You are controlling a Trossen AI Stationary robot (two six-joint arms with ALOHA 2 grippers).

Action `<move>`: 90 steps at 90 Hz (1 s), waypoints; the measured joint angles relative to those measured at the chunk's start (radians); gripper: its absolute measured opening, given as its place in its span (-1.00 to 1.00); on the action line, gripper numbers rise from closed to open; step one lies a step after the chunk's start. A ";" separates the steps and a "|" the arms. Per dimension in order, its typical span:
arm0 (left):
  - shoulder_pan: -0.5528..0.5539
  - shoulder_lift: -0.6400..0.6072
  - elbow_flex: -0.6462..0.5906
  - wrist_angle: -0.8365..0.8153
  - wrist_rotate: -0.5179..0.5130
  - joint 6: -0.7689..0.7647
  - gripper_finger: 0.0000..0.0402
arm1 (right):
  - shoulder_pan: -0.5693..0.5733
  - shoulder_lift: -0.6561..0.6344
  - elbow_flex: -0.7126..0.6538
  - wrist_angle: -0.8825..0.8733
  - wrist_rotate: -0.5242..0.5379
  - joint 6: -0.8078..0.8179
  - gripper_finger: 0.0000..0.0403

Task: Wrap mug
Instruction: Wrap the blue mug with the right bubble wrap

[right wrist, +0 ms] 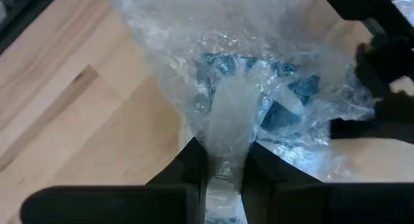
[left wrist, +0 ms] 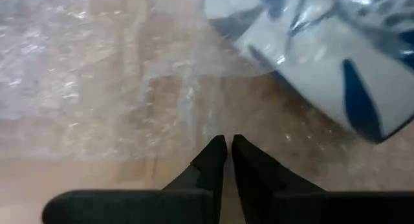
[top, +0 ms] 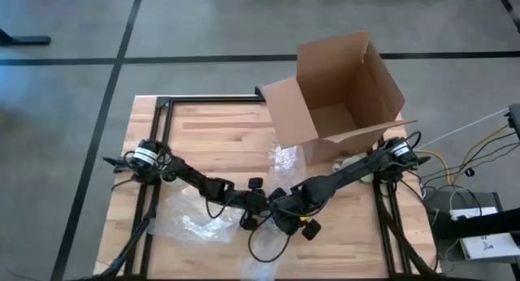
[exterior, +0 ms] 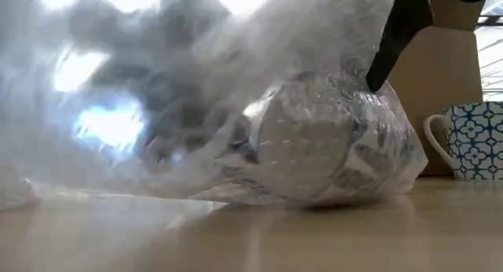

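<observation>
A blue-and-white mug lies on its side on the wooden table, bundled in clear bubble wrap. In the high view both arms meet over it near the table's front middle. My right gripper is shut on a gathered strip of the wrap. My left gripper is right beside the mug, its fingers nearly together just above the wrap sheet that spreads over the table toward the left. My left gripper has none of the bubble wrap sheet between its two fingertips, close to the mug. The sheet beyond it lies flat on the table. One layer or several, I cannot tell. My right gripper pinches a bunched, twisted strip of bubble wrap between its two fingers. The strip runs straight from the fingers to the wrapped mug and looks drawn taut. The mug rests on the table.
An open cardboard box stands at the table's far right. A second blue-patterned mug stands upright in front of it. Another piece of bubble wrap lies near the box. Bare wood shows at the far left.
</observation>
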 joint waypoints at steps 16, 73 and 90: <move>0.022 -0.027 -0.003 -0.023 -0.011 0.029 -0.90 | -0.003 0.002 -0.010 0.018 -0.041 0.004 -0.81; 0.012 -0.167 -0.003 -0.137 -0.010 0.046 -0.90 | -0.029 0.021 -0.014 0.038 -0.062 0.005 -0.85; 0.012 -0.240 -0.003 -0.183 -0.010 0.050 -0.90 | -0.036 0.025 -0.016 0.041 -0.083 0.007 -0.91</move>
